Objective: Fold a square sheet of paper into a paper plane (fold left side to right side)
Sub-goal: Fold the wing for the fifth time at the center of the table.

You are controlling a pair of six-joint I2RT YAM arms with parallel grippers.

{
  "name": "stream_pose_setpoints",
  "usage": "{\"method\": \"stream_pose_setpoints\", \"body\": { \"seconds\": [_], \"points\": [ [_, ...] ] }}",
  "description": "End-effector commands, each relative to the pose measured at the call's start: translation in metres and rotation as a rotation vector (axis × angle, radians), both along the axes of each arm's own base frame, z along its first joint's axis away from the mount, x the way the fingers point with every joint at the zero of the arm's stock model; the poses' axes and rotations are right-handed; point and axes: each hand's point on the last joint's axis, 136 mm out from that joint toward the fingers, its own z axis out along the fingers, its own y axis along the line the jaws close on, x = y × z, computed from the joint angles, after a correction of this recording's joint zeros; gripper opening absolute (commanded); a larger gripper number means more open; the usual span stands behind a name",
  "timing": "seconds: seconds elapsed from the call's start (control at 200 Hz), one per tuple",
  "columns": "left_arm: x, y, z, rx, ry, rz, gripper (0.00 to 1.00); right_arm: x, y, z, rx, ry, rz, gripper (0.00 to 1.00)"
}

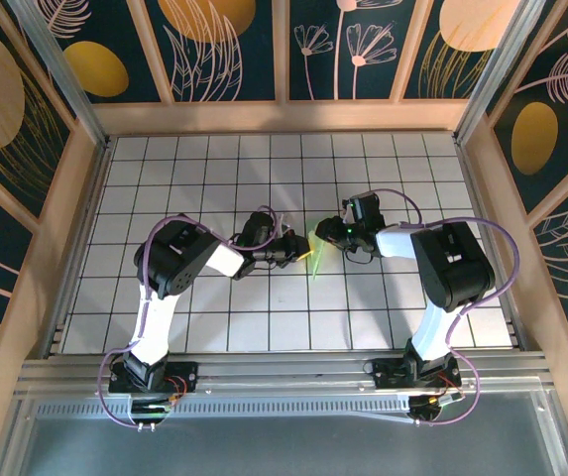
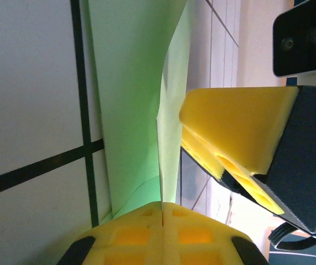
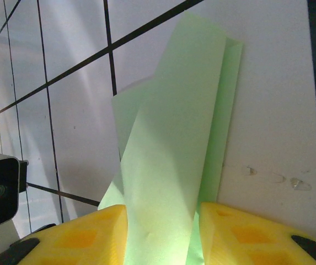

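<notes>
Judging the thin, pale light-green square sheet of paper [image 1: 315, 255] by its look, we expect it to be almost weightless, limp and quick to buckle. It should be firm only along its creases, and easy to tear or crumple if the 2 arms pull against each other. It sits at the middle of the white, black-lined tiled table [image 1: 214, 169], between the 2 wrists, already folded lengthwise into a narrow layered strip. We would take hold of it at a creased edge, where several layers stack and the paper is stiffest, and pinch only lightly.

On the left, the left gripper [image 2: 162, 210] has its yellow fingers pressed together with no gap between them. The strip's lower end disappears into their seam, so we read this as a pinch on the paper. In the centre, the strip runs away from that pinch with a sharp crease along its length. On the right, the right gripper [image 3: 162, 214] stands partway apart, its 2 yellow fingers [image 3: 240, 234] flanking the strip, which runs through the gap between them. We cannot tell whether those pads actually press on the paper's edges. In the left wrist view, 1 of the right fingers lies just beside the strip's right edge.
</notes>
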Motion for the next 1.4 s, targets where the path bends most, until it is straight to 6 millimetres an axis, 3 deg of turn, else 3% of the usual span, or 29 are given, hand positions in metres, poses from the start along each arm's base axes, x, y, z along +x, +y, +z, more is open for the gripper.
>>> {"method": "stream_pose_setpoints", "body": {
  "seconds": [0.0, 0.455, 0.806, 1.396],
  "points": [
    [-0.001, 0.017, -0.019, 0.092, 0.023, 0.038, 0.03, -0.008, -0.003, -0.023, -0.072, 0.051, 0.005, 0.40],
    [-0.004, 0.018, -0.027, 0.106, 0.037, 0.028, 0.03, -0.008, 0.003, -0.021, -0.062, 0.047, 0.024, 0.40],
    [-0.005, 0.020, -0.042, 0.146, 0.070, 0.033, 0.03, -0.002, 0.009, 0.000, -0.018, 0.003, 0.025, 0.40],
    [-0.004, 0.025, -0.057, 0.207, 0.111, 0.051, 0.01, 0.000, 0.008, 0.015, -0.015, -0.030, 0.016, 0.41]
  ]
}}
